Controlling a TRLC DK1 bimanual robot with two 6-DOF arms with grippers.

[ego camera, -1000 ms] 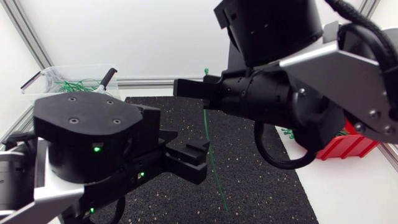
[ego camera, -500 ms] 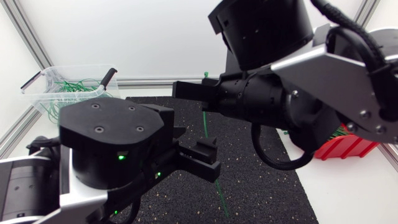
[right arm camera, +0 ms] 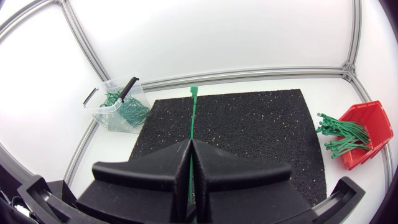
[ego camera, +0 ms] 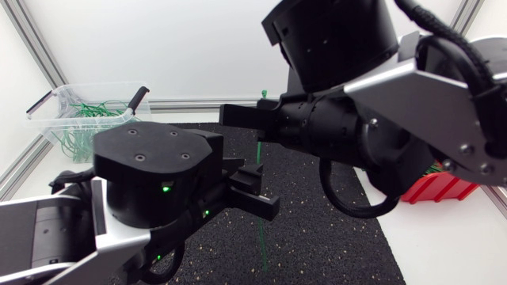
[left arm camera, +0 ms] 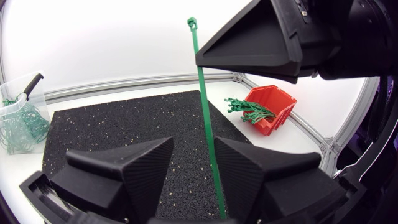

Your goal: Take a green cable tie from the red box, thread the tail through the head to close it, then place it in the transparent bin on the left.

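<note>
The right claw (right arm camera: 191, 142) is clenched on a green cable tie (right arm camera: 193, 109): both fingers press together on the strap from two sides. Ahead of the fingertips, a short length of strap projects and ends in the tie's head. The tail is not threaded through the head.

In the head view the strap runs straight down from the right claw, above the black mat (ego camera: 333, 237). The left claw (left arm camera: 194, 146) is released, its fingers spread. The strap passes through the gap between them, close to one finger; contact cannot be determined.

Outward, the red box (right arm camera: 360, 134) stands on the table (right arm camera: 311, 81) beside the mat's edge, with loose green ties (right arm camera: 339, 134) spilling over its rim. The transparent bin (right arm camera: 118, 102) stands off the mat's opposite far corner and holds a tangle of green ties.
</note>
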